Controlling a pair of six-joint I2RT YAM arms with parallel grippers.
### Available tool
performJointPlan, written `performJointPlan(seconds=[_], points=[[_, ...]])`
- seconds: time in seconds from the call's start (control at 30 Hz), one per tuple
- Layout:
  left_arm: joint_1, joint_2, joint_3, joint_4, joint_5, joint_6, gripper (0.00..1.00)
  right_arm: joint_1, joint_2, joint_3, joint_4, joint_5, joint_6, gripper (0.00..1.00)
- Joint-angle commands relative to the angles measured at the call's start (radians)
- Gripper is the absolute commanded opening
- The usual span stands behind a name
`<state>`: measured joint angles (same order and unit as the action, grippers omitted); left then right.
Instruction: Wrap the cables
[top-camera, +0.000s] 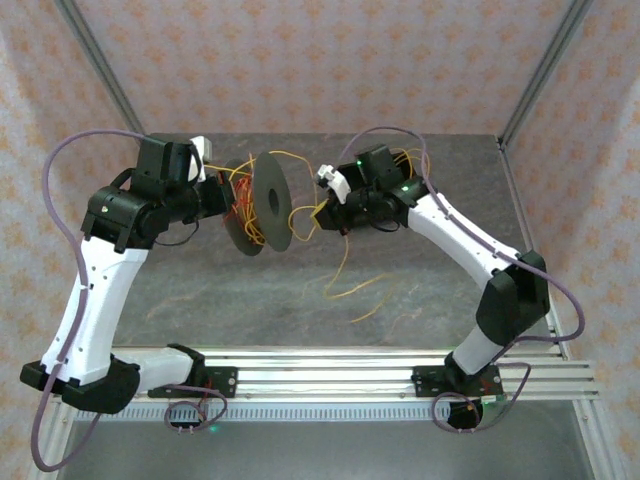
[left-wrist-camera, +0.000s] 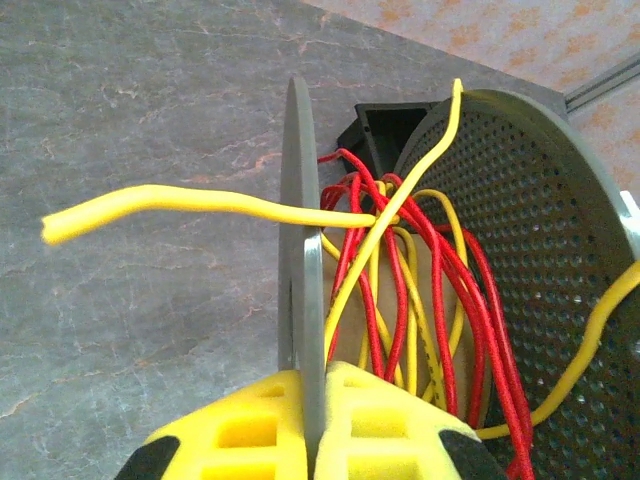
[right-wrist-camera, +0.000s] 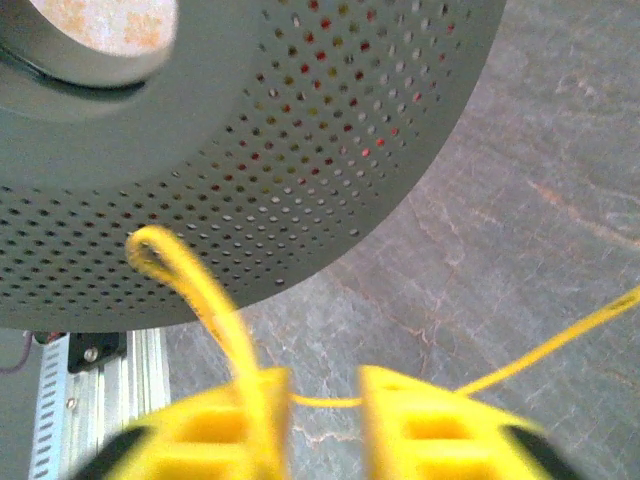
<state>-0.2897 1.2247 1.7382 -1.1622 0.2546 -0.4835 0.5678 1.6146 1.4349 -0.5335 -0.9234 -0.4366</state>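
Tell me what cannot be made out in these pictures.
- Left wrist view: the cables hide the core of the spool; their lower ends run off the frame.
- Right wrist view: motion blur hides whether the right gripper touches the yellow cable.
- Top view: single strands are too small to follow.

L arm (top-camera: 95, 290) rises at frame left, L gripper (top-camera: 226, 200) aimed right, clamped shut. R arm (top-camera: 470, 240) reaches in from lower right. R gripper (top-camera: 320, 213) aimed left, jaws nearly shut.
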Motion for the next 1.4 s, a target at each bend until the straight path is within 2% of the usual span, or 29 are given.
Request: performJointPlan(seconds=[0.0,0.17,0.33,0.47,0.67,0.9,1.1,1.37], points=[[0.045,-0.012,0.069,0.118,0.03,-0.09,0.0,0.01,-0.035,-0.031,0.006,0.036,0.012,0.0],[0.165,-0.028,0.067,0.265,0.083,-0.229,0.0,0.009,-0.085,-0.16,0.054,0.183,0.039,0.0],[0.262,0.021,0.084,0.395,0.214,-0.35,0.0,0.011,-0.083,-0.223,0.059,0.194,0.056,0.0],[0.275,0.06,0.113,0.411,0.123,-0.338,0.0,0.034,-0.152,-0.263,0.082,0.173,0.067,0.0],[0.279,0.115,0.08,0.47,-0.144,-0.292,0.0,0.095,-0.3,-0.286,0.066,0.167,0.064,0.0],[0.279,0.188,0.017,0.597,-0.33,-0.32,0.0,0.235,-0.424,-0.286,0.05,0.152,0.103,0.0],[0.273,0.25,-0.004,0.62,-0.365,-0.322,0.0,0.339,-0.482,-0.246,0.058,0.168,0.138,0.0],[0.203,0.285,-0.049,0.57,-0.367,-0.182,0.0,0.352,-0.473,-0.092,0.113,0.187,0.19,0.0]])
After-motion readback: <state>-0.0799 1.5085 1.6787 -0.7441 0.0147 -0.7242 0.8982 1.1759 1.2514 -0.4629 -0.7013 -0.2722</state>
